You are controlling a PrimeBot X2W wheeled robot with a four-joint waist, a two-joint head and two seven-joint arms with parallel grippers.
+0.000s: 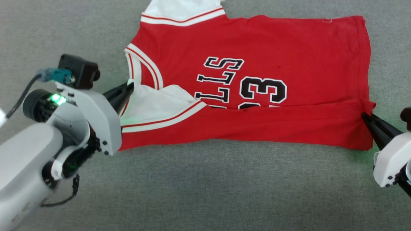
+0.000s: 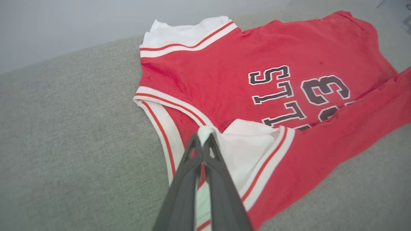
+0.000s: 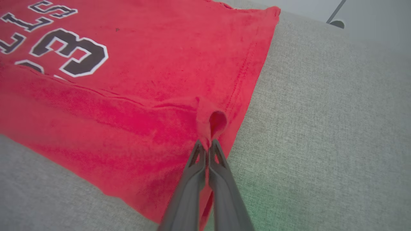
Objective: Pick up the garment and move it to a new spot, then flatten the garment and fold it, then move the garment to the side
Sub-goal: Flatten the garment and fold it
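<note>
The garment (image 1: 244, 80), a red jersey with white sleeves, striped trim and black lettering, lies spread on a grey fabric surface (image 1: 205, 186). Its near long edge is folded up over the body, covering the lower part of the letters. My left gripper (image 1: 130, 87) is shut on the white sleeve at the folded flap's left end, also seen up close in the left wrist view with white cloth pinched at the left gripper (image 2: 204, 136). At the flap's right end my right gripper (image 1: 364, 116) is shut on the red hem corner, which bunches at the right gripper (image 3: 208, 144).
Grey fabric surface (image 3: 321, 128) extends around the garment on all sides. Its far edge (image 2: 80, 53) shows in the left wrist view, with a pale floor or wall beyond. A dark thin stand (image 3: 336, 12) rises past the far corner in the right wrist view.
</note>
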